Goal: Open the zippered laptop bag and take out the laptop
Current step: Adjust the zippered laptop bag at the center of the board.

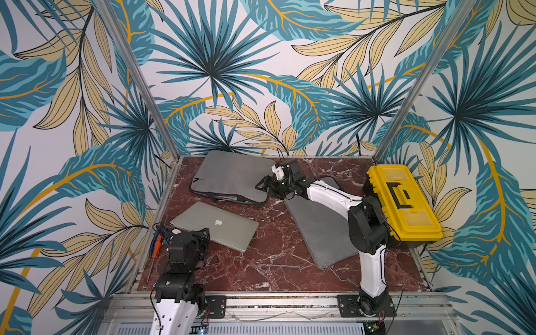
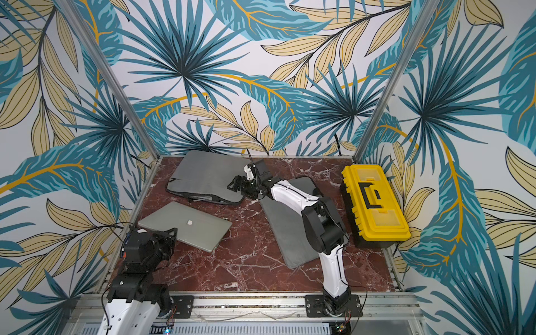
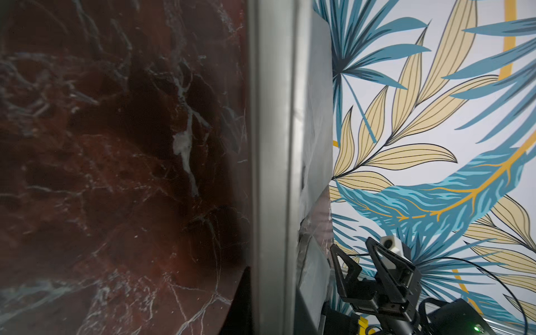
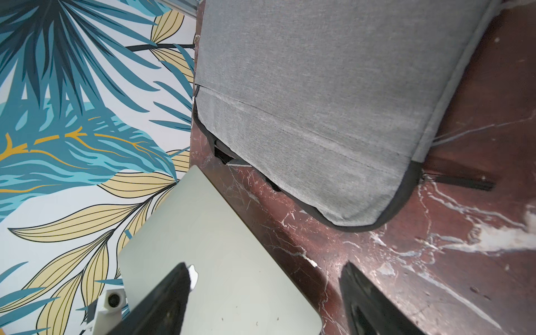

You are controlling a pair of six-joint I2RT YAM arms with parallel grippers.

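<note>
Laptop out, bag lying behind it
You had the laptop [image 1: 216,224] on the table [image 1: 275,261] at 9 o'clock, apart from the laptop bag [image 1: 232,174] at 11; your left gripper [image 1: 204,236] pinched its near-left corner in narrow jaws, while your right gripper [image 1: 261,185] hung wide open over the bag's near-right corner

A yellow toolbox [image 1: 403,203] stands near a flat grey pad [image 1: 317,232]; an orange-handled screwdriver [image 1: 156,246] lies well apart.

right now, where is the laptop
In both top views the laptop lies closed on the marble table, on the robot's left side, just in front of the grey laptop bag.
</note>
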